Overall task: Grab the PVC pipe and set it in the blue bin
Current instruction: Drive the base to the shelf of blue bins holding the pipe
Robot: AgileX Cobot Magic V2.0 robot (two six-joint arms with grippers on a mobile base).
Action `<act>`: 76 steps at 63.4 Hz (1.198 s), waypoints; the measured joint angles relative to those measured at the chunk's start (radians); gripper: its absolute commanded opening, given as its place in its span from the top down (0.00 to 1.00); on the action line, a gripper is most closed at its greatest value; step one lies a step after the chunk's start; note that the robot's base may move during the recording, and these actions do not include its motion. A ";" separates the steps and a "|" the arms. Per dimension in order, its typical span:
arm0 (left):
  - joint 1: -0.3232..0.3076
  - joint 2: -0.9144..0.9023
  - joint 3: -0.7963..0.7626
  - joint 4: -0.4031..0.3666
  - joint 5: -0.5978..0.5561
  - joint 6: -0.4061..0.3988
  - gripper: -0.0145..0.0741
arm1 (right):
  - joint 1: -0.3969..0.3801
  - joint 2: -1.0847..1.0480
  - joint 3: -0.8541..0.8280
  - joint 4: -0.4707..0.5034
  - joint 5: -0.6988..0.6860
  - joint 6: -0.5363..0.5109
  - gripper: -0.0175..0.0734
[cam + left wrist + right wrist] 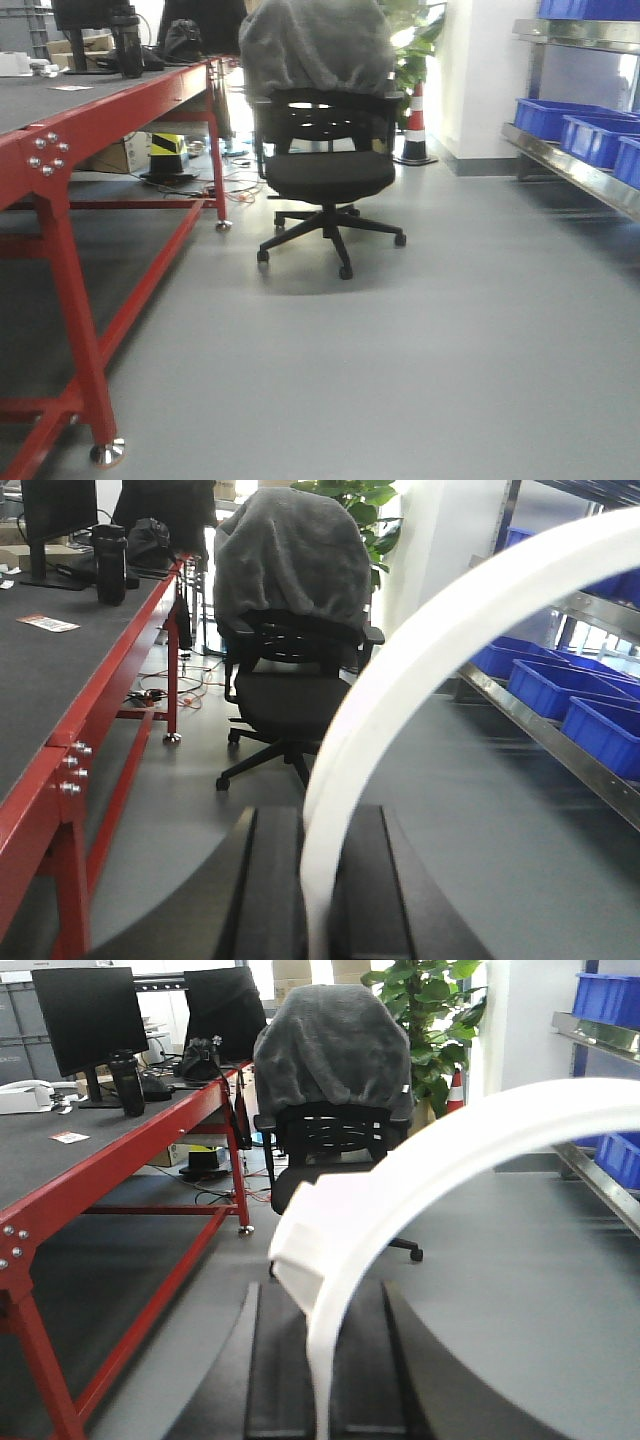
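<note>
**Both wrists show a white arc, blue bins wait on the right**

Down at the left gripper (313, 885), two dark fingers (268, 880) run along the bottom of the wrist view, and a white curved tube (400, 675) rises from between them, sweeping up and off to the right. Clamped or just framing it? I cannot tell from here. It's the same story at the right gripper (318, 1360), where a second white tube (470, 1150) arcs out of the dark fingers (275, 1370), this one carrying a blocky white fitting (310, 1240) at its near end. Again, the grip cannot be judged. Whether either arc is the PVC pipe itself is not clear.

Moving outward, straight ahead stands a black office chair (325, 170) with a grey cloth (315, 45) draped over its back. To the left is the red-framed workbench (110, 112), holding a monitor (90, 1005) and a black bottle (125, 1080). Behind the chair are a striped traffic cone (415, 125) and a leafy plant (430, 1000). On the far right, blue bins (560, 118) line a metal shelf (570, 168), well apart from both grippers.
</note>
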 measured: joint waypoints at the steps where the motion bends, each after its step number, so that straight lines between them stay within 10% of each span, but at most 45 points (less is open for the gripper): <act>1: 0.000 0.000 0.000 0.000 0.000 0.000 0.96 | 0.000 0.000 0.000 0.000 0.000 0.000 0.99; 76: 0.000 0.000 0.000 0.000 0.000 0.000 0.96 | 0.000 0.000 0.000 0.000 -0.002 0.000 0.99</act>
